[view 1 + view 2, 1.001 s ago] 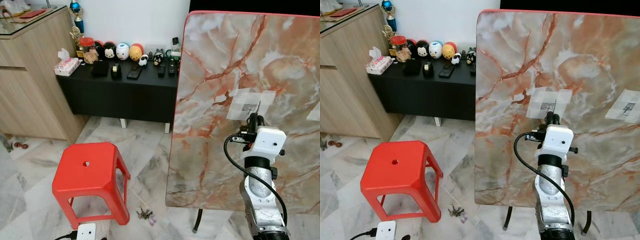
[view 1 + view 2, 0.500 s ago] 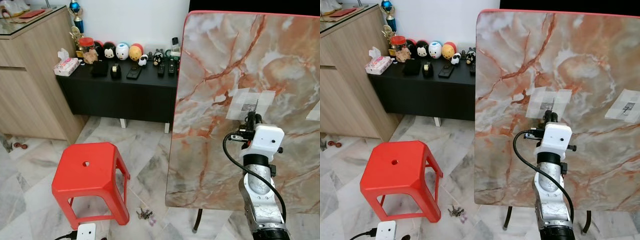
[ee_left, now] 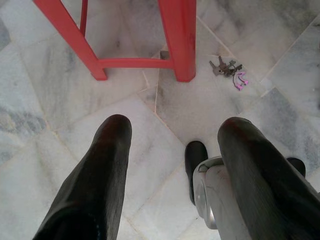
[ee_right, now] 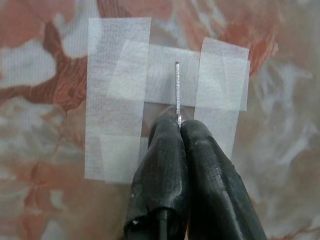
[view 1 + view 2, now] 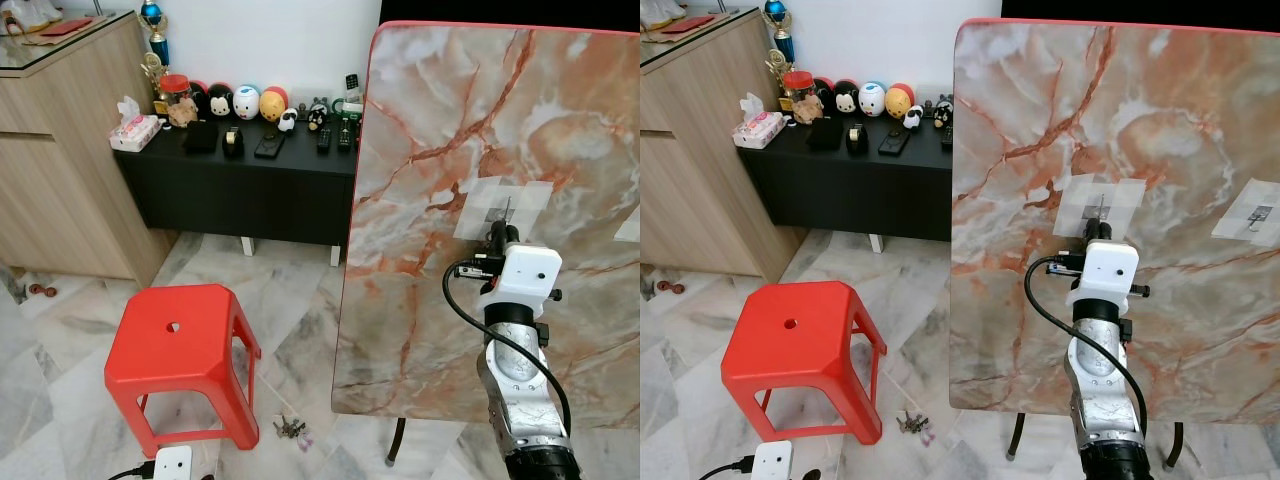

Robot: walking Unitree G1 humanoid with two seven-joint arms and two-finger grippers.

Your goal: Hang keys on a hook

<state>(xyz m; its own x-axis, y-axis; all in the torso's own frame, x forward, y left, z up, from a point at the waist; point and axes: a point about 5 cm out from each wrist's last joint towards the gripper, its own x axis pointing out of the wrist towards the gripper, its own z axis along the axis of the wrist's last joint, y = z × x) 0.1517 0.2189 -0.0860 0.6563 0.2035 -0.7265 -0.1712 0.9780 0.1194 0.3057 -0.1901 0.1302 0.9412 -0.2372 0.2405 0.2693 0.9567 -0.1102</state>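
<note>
A bunch of keys (image 5: 291,430) with a pink tag lies on the marble floor beside the red stool (image 5: 180,345). A thin metal hook (image 4: 177,90) is taped to the upright marble board (image 5: 440,120). My right gripper (image 4: 178,125) is raised against the board, shut, its tips touching the lower end of the hook (image 5: 1099,209); no keys are between them. My left gripper (image 3: 175,127) hangs low over the floor, open and empty, with the keys (image 3: 227,70) lying beyond its fingertips.
A second taped hook (image 5: 1252,215) sits further right on the board. A black low cabinet (image 5: 240,185) with toys and remotes stands at the back, a wooden cupboard (image 5: 60,160) at the left. The board's dark legs (image 5: 395,440) stand behind my right arm.
My right gripper has crept slightly left along the board. The keys stay on the floor.
</note>
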